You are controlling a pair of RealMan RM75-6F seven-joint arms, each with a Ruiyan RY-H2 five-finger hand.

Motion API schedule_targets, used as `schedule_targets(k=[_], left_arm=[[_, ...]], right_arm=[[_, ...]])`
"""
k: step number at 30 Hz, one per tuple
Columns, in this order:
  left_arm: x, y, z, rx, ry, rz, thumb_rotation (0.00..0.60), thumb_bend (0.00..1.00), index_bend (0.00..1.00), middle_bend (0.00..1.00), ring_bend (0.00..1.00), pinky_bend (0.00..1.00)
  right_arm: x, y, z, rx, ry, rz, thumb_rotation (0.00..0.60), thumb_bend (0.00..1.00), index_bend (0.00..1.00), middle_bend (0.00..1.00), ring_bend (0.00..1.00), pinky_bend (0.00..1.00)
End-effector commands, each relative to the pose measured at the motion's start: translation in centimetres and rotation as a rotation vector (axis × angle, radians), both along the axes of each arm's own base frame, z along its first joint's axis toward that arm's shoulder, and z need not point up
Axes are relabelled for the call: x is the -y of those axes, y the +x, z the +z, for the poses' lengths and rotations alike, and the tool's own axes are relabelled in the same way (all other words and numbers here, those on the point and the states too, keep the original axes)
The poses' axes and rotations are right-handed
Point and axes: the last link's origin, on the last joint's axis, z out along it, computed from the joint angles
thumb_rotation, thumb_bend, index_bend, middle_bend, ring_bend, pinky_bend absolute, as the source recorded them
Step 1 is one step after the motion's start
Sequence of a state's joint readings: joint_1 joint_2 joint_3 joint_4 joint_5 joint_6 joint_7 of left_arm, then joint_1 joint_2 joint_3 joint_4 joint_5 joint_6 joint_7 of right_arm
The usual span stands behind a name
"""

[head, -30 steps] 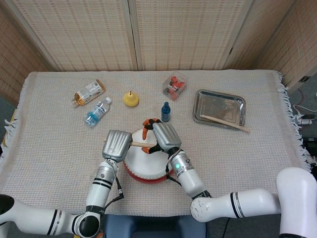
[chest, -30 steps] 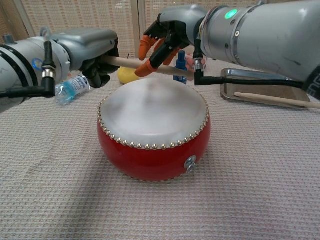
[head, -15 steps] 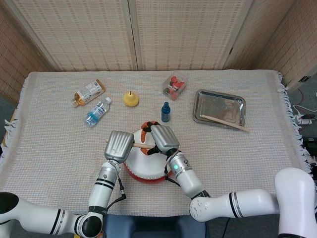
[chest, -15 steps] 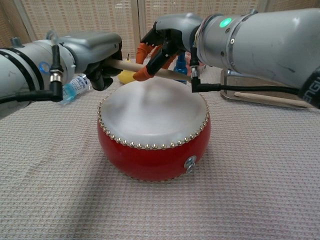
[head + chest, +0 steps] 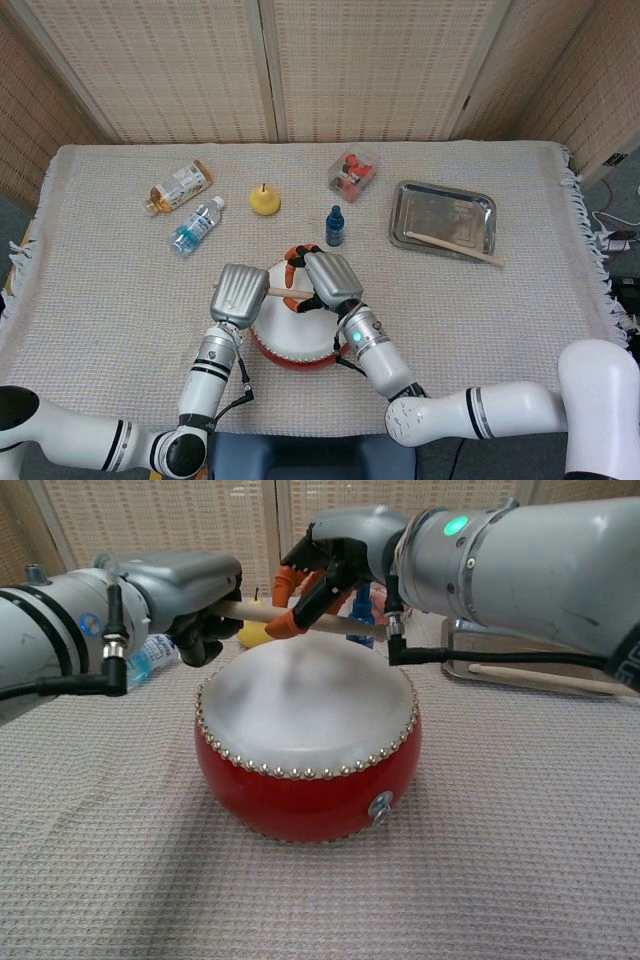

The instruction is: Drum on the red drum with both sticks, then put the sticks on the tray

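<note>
No lettering can be read anywhere; the labels on the amber bottle [image 5: 178, 187] and clear plastic water bottle [image 5: 197, 225] are blurred.

Drum [image 5: 308, 780] body is seen in glossy red, its skin pale grey-white, ringed by silver studs. Both hands are cased in grey metal: left hand [image 5: 239, 293], right hand [image 5: 331, 280], the latter's fingertips [image 5: 281, 623] tipped orange. The stick [image 5: 330, 621] is shown in pale wood, as is the second stick [image 5: 455, 248] on the silver tray [image 5: 405, 193]. The tablecloth [image 5: 120, 270] is woven beige. A yellow pear-like fruit [image 5: 264, 200], a small blue bottle [image 5: 335, 226], a clear bottle with blue label [image 5: 196, 225], an amber bottle [image 5: 178, 187], and a clear box with red contents [image 5: 353, 172] are seen. Screens [image 5: 190, 70] are patterned cream lattice.
</note>
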State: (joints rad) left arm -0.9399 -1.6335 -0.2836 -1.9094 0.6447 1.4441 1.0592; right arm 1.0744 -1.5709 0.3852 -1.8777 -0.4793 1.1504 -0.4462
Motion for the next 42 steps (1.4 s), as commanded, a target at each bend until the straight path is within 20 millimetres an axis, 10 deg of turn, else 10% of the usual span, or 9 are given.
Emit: schedule_targets(k=[1,42], left_arm=[[0.03,0.0,-0.05,-0.002,-0.002,-0.002,0.6,0.81,1.0,1.0,1.0,1.0],[0.03,-0.05,0.11,-0.015,0.003,-0.027,0.6,0.8,0.93,1.0,0.97,1.0]], right_arm=[[0.05,-0.03,-0.03,0.003,-0.002,0.002,0.6,0.48,0.56,0.25,0.19,0.33],[0.46,-0.39,-0.43,0.051,-0.059,0.022,0.6,0.76,0.82,0.44,0.42,0.51]])
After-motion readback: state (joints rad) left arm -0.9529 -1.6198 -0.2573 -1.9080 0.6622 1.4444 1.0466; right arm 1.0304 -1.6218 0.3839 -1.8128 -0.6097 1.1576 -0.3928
